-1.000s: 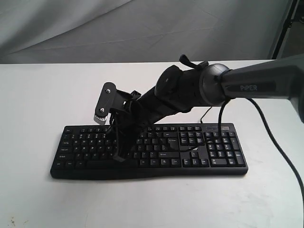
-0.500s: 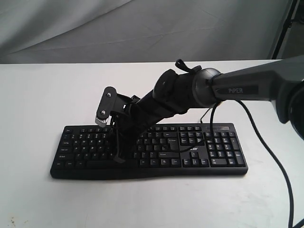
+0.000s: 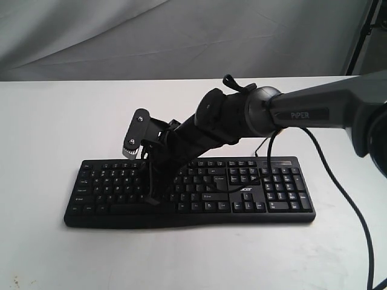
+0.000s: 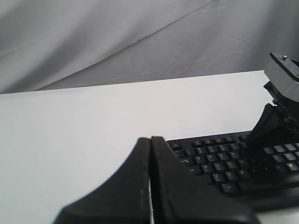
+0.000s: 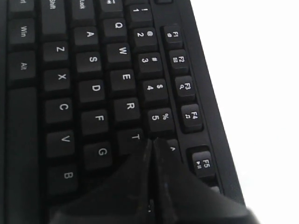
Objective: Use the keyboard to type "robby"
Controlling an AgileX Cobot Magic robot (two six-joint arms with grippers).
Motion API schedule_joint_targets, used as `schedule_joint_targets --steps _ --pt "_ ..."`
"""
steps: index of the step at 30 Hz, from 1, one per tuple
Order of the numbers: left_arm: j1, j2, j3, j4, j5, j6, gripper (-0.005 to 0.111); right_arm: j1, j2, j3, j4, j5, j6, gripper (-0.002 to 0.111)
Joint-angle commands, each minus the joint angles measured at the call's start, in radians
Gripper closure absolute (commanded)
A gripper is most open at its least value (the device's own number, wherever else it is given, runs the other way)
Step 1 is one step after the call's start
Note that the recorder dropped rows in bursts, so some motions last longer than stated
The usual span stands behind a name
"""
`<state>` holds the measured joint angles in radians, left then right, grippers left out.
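We find the keyboard lying flat around the middle of the white table, long side across the exterior view, number pad to that view's right.

The right gripper reaches across from the right and points down over the left half of the letter block. Its fingers are pressed together into a single narrow tip, which we judge deliberate: a closed tip can strike one key without catching its neighbours. In the right wrist view that tip lines up with the corner of the T key, beside R and below 5 – whether it touches a key we cannot tell.

The left gripper is likewise closed on nothing. It hangs over bare table off the keyboard's left end, out of the working arm's way.

Around the work:
- A grey cloth backdrop stands behind the table.
- A black cable trails from the right arm down past the number pad.

We see no object blocking the keys. However, the arm's own bulk hides the middle letter rows from the exterior view – O, B and Y among them, we judge.
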<state>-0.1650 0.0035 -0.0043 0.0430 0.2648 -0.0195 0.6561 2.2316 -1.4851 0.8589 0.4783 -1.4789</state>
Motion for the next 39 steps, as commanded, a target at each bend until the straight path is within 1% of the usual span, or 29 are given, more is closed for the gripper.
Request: schedule_joint_targets --steps 1,25,39 --pt "-0.006 -0.003 0.004 0.005 -0.005 -0.003 0.107 -0.008 -0.003 -0.006 -0.012 -0.004 0.015 0.108" --pt "-0.006 -0.003 0.004 0.005 -0.005 -0.003 0.107 -0.008 0.006 -0.006 -0.010 0.018 0.023 0.108" --pt "-0.006 -0.003 0.004 0.005 -0.005 -0.003 0.107 -0.008 -0.115 -0.006 -0.010 0.019 0.045 0.108"
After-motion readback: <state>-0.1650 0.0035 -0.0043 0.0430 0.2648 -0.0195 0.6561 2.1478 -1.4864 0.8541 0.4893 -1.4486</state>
